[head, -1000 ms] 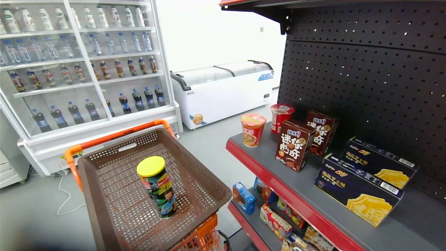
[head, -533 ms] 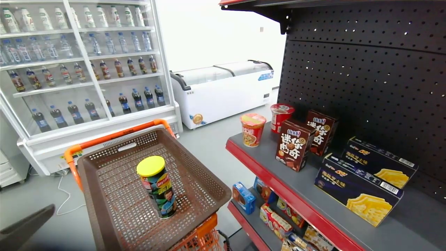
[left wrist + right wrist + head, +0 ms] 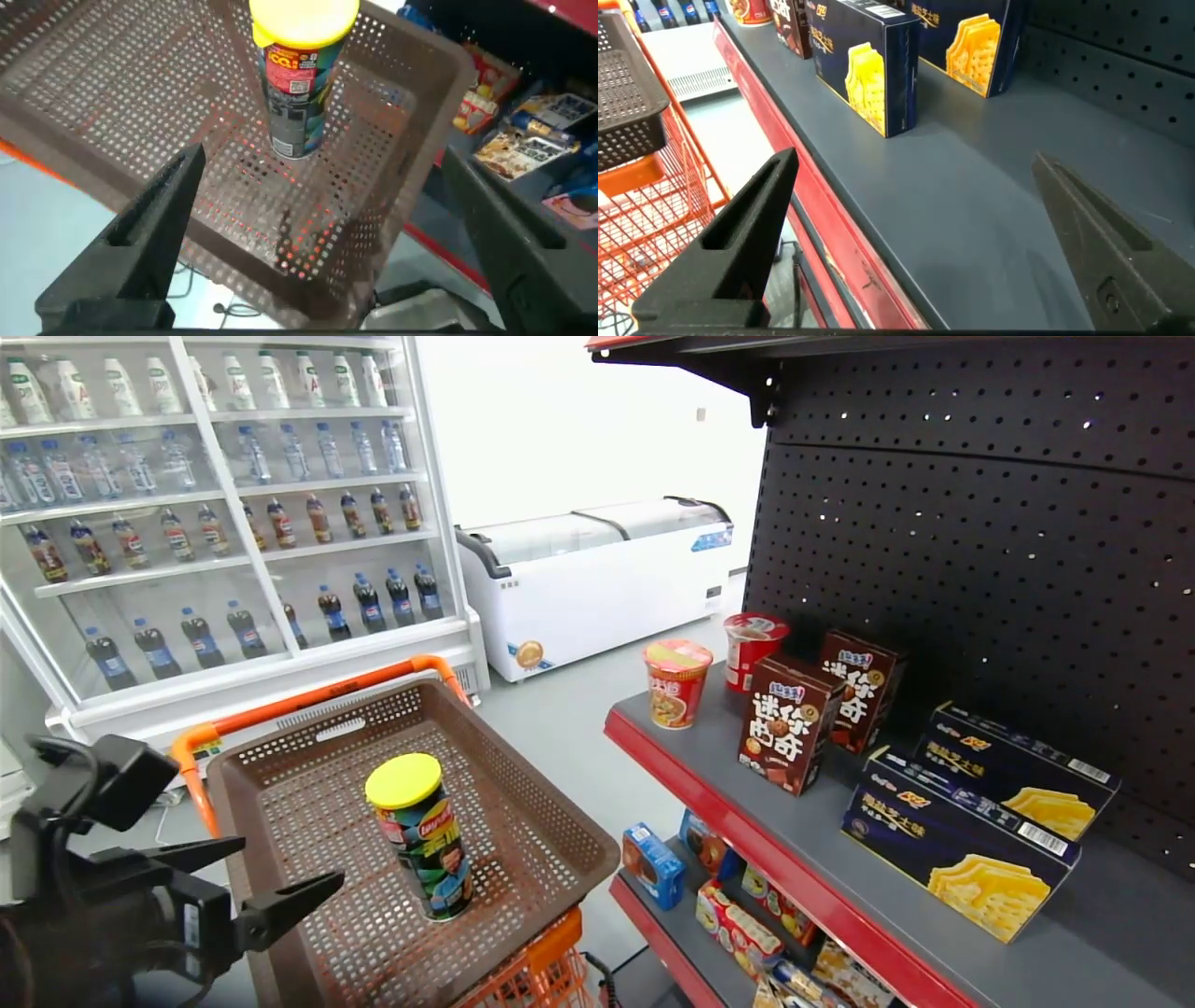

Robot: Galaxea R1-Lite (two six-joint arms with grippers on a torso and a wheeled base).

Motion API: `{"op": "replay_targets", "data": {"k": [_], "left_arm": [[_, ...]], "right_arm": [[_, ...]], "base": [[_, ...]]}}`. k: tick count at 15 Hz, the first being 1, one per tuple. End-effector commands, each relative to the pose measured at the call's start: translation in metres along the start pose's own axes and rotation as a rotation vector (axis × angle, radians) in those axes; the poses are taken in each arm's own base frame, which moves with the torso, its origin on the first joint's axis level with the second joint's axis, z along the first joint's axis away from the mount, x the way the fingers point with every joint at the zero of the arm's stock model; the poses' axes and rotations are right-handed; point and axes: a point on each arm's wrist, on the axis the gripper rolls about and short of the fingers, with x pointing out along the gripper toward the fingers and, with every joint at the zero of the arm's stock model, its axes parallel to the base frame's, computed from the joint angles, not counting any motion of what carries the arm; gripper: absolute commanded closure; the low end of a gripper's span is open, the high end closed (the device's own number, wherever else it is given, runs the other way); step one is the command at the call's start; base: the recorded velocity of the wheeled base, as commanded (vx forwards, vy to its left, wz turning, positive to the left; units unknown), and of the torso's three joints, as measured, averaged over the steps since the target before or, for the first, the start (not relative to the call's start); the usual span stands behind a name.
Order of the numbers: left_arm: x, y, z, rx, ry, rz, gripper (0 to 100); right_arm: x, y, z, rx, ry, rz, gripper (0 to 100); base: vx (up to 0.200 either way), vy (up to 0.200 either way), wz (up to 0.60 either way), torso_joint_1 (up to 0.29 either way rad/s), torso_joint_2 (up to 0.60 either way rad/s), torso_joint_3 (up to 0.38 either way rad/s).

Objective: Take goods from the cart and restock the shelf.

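The left claw (image 3: 291,861) hangs at the near left corner of the basket (image 3: 537,770), its two fingers spread wide with nothing between them and their tips aimed roughly level across the basket's mesh floor. Straight ahead of that opening, a little toward the shelf side, stands the chip can (image 3: 420,840). It is upright on the mesh with its yellow lid on top, so its long axis runs vertical, across the line of the fingers. In the left wrist view the can sits centred in the gap, near but not yet between the fingers. The left arm is plainly the nearer one, and a side-on grip around the can's body below the lid looks like the fitting move. The basket rides on the orange cart (image 3: 308,700), just beside the shelf (image 3: 709,756). The right claw (image 3: 915,161) is also spread and empty, poised over a bare grey stretch of that shelf near the dark blue cracker boxes (image 3: 962,840), well apart from the can.
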Motion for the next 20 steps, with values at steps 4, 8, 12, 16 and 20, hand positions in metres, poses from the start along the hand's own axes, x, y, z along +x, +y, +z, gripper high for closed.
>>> {"op": "replay_targets", "data": {"k": [4, 8, 12, 16, 20], "left_arm": [[0.082, 0.014, -0.02, -0.034, 0.17, -0.039, 0], [0.11, 0.016, -0.026, -0.03, 0.185, -0.057, 0], [0.144, 0.018, -0.03, -0.019, 0.195, -0.072, 0], [0.182, 0.014, -0.03, 0.027, 0.133, -0.103, 0], [0.202, 0.002, -0.041, 0.059, 0.095, -0.139, 0]], "right_arm": [[0.0, 0.0, 0.0, 0.0, 0.001, 0.0, 0], [0.0, 0.0, 0.0, 0.0, 0.001, 0.0, 0], [0.0, 0.0, 0.0, 0.0, 0.001, 0.0, 0], [0.0, 0.0, 0.0, 0.0, 0.001, 0.0, 0], [0.0, 0.0, 0.0, 0.0, 0.001, 0.0, 0]], "base": [[0.0, 0.0, 0.0, 0.0, 0.0, 0.0], [0.0, 0.0, 0.0, 0.0, 0.0, 0.0], [0.0, 0.0, 0.0, 0.0, 0.0, 0.0], [0.0, 0.0, 0.0, 0.0, 0.0, 0.0], [0.0, 0.0, 0.0, 0.0, 0.0, 0.0]]}}
